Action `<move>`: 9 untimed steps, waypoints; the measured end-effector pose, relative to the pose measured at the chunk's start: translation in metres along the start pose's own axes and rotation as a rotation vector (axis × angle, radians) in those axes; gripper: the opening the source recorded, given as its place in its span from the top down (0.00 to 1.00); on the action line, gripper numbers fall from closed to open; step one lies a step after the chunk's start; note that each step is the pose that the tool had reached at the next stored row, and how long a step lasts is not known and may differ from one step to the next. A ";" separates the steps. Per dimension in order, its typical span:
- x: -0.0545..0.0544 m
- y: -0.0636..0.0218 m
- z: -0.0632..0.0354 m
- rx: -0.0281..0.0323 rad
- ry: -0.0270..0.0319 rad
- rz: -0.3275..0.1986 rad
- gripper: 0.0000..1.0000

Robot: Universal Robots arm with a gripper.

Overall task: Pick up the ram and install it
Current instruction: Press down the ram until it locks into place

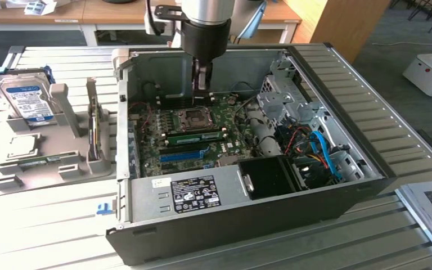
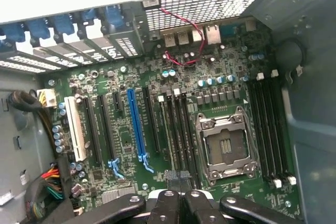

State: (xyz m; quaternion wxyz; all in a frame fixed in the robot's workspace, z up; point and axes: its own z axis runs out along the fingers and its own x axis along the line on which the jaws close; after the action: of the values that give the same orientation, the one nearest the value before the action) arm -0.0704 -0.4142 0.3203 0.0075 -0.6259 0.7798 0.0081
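Black computer case [image 1: 224, 225] with unreadable white-print label, end effector [image 1: 201, 87] closed above motherboard [image 2: 173, 129], green ram [image 1: 195, 135] seated.

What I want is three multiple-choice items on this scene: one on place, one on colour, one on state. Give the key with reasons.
1. The hard drive stands:
A) in the grey stand outside the case
B) inside the case
C) on the floor

2. The long slot on the motherboard is:
A) red
B) yellow
C) blue

3. The end effector is:
A) open, over the hard drive
B) shut, over the motherboard
C) open, outside the case

Key:
1 A, it stands upright in the stand at the exterior view's left.
2 C, it is blue against the green board.
3 B, its fingers meet inside the case.
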 end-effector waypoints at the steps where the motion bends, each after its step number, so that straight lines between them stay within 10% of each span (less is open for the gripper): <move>1: 0.000 0.0000 0.0000 0.0002 0.0000 0.010 0.90; 9: 0.000 0.0000 0.0000 0.0021 -0.0002 0.097 0.90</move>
State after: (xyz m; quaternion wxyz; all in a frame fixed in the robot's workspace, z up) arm -0.0704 -0.4142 0.3203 0.0078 -0.5874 0.8092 0.0077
